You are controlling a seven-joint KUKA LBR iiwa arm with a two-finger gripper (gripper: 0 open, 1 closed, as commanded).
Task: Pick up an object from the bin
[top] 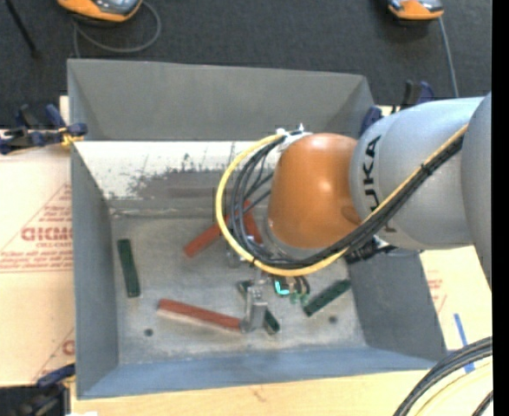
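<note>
The gripper (255, 308) hangs low over the floor of the bin (94, 302), near the middle of its front edge, below the arm's orange cover (310, 189) (a part of the robot, ringed by cables). Its tip sits at the right end of a long red bar (198, 315) lying flat along the front edge. It seems to touch that end, though the spot is too crowded to be sure. Whether the gripper is spread or closed I cannot tell. A small dark green piece (272, 323) lies just beside it. A tilted green bar (327, 297) lies nearer the right edge, a left green bar (129, 267) runs along the left edge, and a slanted red bar (204, 240) lies toward the back, partly under the arm.
</note>
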